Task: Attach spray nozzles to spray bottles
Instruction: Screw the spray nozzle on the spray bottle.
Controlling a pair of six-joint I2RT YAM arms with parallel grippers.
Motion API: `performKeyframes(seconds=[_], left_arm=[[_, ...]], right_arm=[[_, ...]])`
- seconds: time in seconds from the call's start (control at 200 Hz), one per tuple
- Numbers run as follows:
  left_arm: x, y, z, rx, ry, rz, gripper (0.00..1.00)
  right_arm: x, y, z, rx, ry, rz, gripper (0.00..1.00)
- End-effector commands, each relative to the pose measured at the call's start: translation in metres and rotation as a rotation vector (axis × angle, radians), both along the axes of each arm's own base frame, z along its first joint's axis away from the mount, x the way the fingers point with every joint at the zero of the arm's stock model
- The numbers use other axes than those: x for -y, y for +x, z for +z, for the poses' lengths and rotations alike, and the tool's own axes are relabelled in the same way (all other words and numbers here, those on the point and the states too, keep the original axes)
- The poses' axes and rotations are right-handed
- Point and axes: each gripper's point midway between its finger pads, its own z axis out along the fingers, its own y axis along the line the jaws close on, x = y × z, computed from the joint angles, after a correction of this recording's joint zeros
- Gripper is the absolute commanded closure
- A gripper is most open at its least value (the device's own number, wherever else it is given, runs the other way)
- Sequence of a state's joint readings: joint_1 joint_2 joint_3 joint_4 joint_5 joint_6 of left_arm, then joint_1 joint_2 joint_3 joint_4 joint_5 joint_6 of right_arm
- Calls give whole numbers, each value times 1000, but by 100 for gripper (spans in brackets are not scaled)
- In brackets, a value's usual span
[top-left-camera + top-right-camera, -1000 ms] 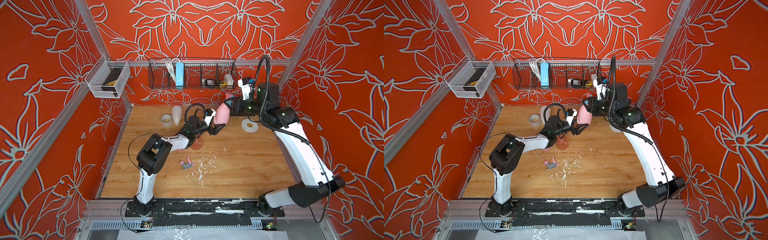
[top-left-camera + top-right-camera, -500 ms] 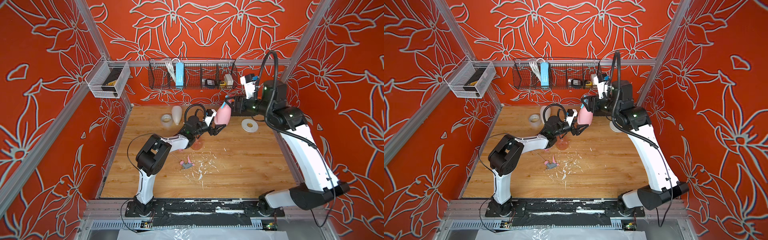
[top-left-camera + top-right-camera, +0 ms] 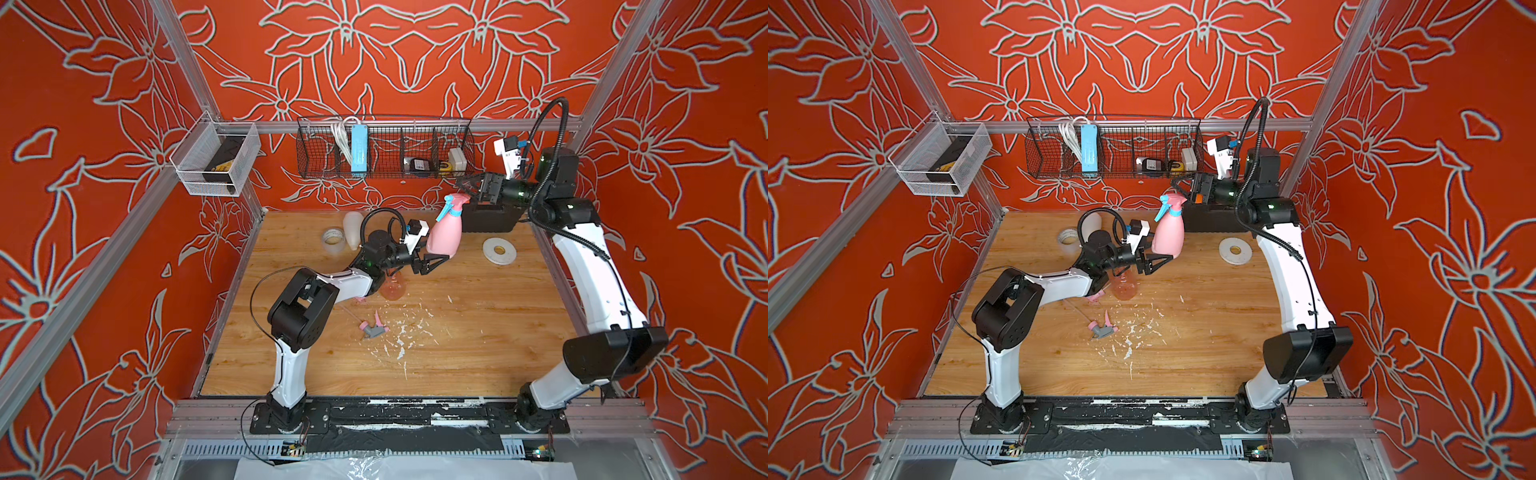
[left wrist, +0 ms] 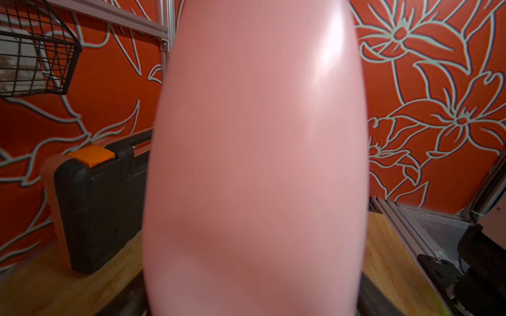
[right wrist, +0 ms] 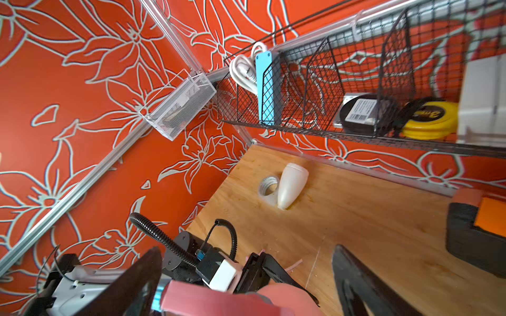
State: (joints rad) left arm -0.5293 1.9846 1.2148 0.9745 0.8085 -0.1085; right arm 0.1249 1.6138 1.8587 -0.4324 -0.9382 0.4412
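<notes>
In both top views the opaque pink spray bottle (image 3: 444, 235) (image 3: 1169, 237) stands upright above the table, carrying the pink-and-blue spray nozzle (image 3: 453, 205) (image 3: 1169, 206). My left gripper (image 3: 432, 259) (image 3: 1152, 261) is shut on its lower body, and the bottle (image 4: 254, 164) fills the left wrist view. My right gripper (image 3: 469, 187) (image 3: 1183, 187) (image 5: 246, 284) is open, its fingers wide apart just behind the nozzle (image 5: 213, 301). The orange bottle (image 3: 392, 286) lies under the left arm. A pink-and-grey nozzle (image 3: 374, 329) lies on the table. The cream-white bottle (image 3: 352, 228) (image 5: 291, 184) lies at the back.
A tape roll (image 3: 333, 237) sits beside the cream-white bottle, and a white tape roll (image 3: 498, 250) lies at the right. A black case (image 3: 488, 218) (image 4: 95, 205) stands at the back right under the right gripper. A wire basket (image 3: 386, 149) hangs on the back wall. White scraps litter the table's middle.
My right gripper has opened, let go of the nozzle on the pink bottle and drawn back a little toward the back right. The left arm and the bottle have shifted a little.
</notes>
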Motion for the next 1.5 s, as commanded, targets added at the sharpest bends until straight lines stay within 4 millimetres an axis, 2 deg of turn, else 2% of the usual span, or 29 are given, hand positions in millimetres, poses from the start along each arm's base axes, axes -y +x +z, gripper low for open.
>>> performKeyframes(seconds=[0.0,0.135,0.205,0.44,1.141,1.316,1.496], left_arm=[[-3,-13,31,68,-42,-54,61],[-4,-9,32,63,-47,-49,61],[-3,-8,33,58,-49,-49,61],[-3,-5,36,56,-54,-47,61],[-3,6,29,44,-37,0,62],[-4,12,29,45,-31,37,62],[-6,20,30,48,-31,90,62]], right_arm=[[-11,-16,22,52,67,112,7],[-18,-21,16,41,76,135,24],[-19,-24,13,36,71,140,29],[-17,-31,1,26,37,134,28],[-12,-62,-1,71,7,71,41],[-15,-66,-5,80,-36,27,50],[-28,-69,-9,83,-69,19,52]])
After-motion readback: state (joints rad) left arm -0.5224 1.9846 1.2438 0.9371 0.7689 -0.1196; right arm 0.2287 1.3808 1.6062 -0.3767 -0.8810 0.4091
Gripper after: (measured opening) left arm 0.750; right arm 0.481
